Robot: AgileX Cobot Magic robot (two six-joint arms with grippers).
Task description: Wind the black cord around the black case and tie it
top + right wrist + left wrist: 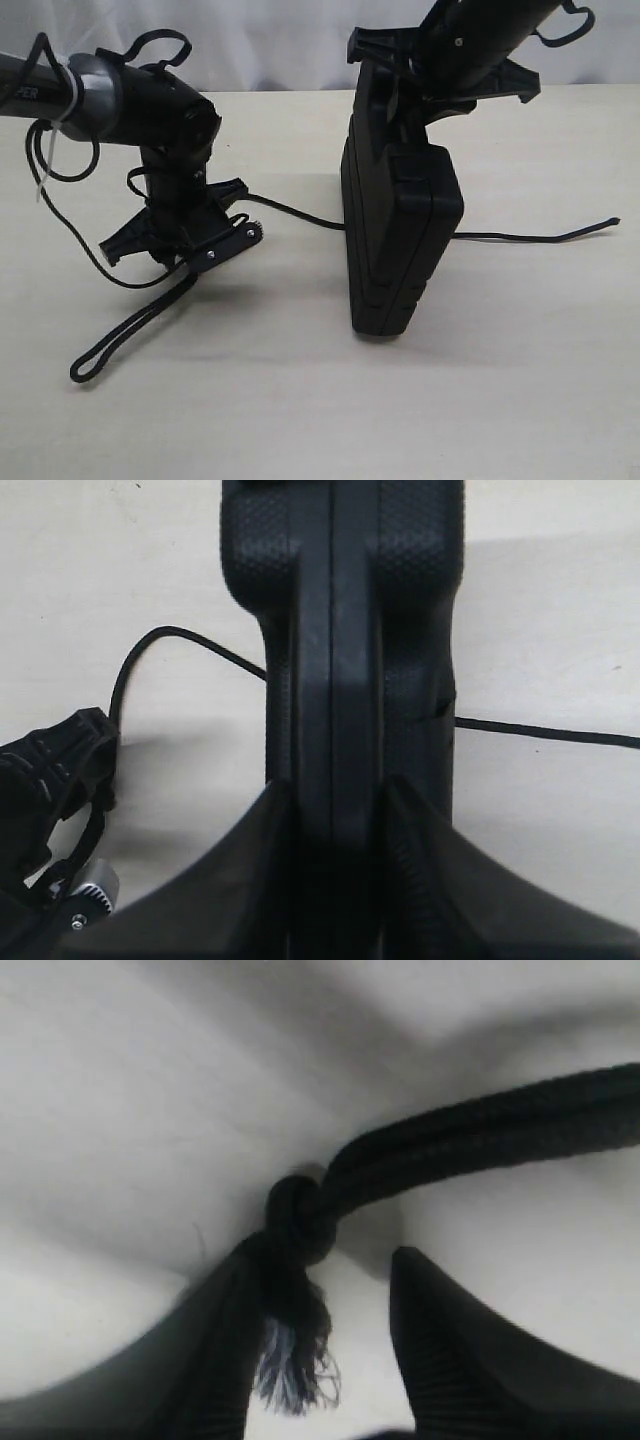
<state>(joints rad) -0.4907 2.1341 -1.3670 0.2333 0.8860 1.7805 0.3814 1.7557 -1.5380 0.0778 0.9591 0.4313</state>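
Progress looks slight, with no turn of cord visible around the case and no tie. On the left, the left end effector (325, 1260) has its fingers (215, 1360) apart. The knot (295, 1218) of the black cord (290, 212) lies between them against one finger, and the frayed tuft (290, 1370) hangs into the gap. I cannot tell whether the cord is merely resting there. A doubled loop (120, 335) of cord trails from that end effector down to the surface (300, 400).

From there a single strand runs rightward to the black case (400, 240), which stands on its narrow edge near the middle. The right end effector (335, 790) clamps the case from above, a finger (430, 880) pressed on each side of the narrow ridge at its top. The cord meets the case on one side and leaves it on the other, though how it passes the case is hidden. Its far tail (600, 222) lies loose on the surface, well to the right. By my judgement, nearly everything is left: bringing the cord round the case and knotting it.
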